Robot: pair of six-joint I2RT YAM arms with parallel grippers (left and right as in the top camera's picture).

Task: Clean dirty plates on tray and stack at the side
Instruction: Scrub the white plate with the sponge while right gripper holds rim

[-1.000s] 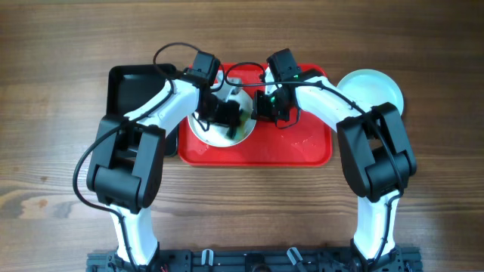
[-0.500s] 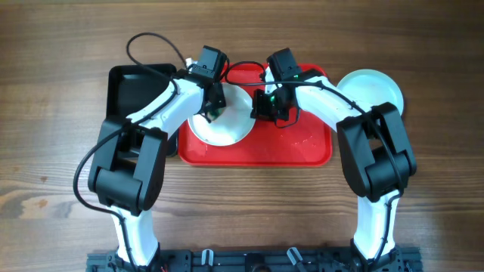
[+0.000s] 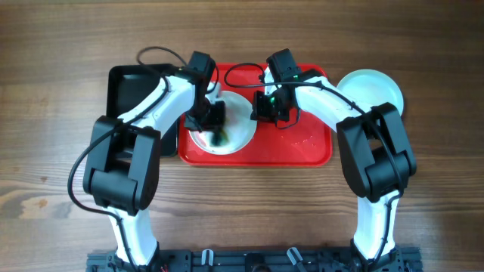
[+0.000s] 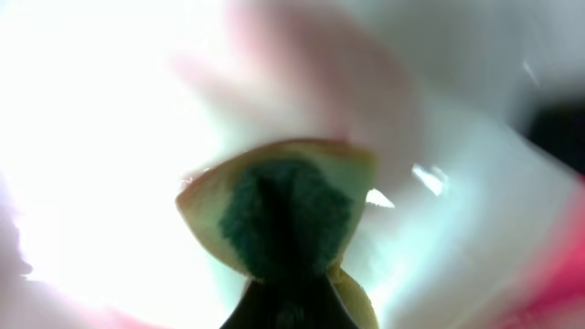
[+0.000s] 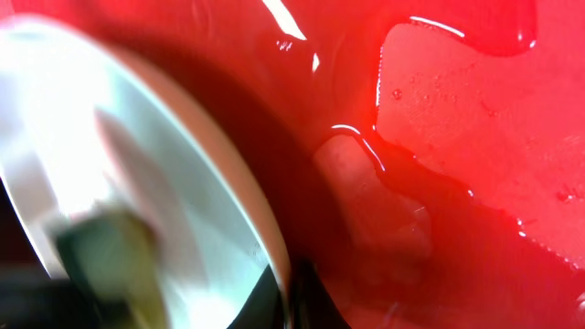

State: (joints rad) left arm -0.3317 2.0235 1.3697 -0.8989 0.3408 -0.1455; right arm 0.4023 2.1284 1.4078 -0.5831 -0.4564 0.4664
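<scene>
left end effector [image 3: 215, 126] has slid its sponge [image 4: 283, 215] onto the plate [image 3: 239, 128] beneath it.

- Overhead: even, bright light, sharp, shadows faint.
- Left wrist: plate [image 4: 475, 210] blown out white on the left, heavy blur.
- Right wrist: tray sharp, moving sponge blurred, glare streaks on wet tray [image 5: 457, 119].

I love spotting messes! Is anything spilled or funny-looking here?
Yes. Shiny wet puddles sit on the red tray, beside the white plate that the sponge is pressed on. Nothing looks broken.
</scene>
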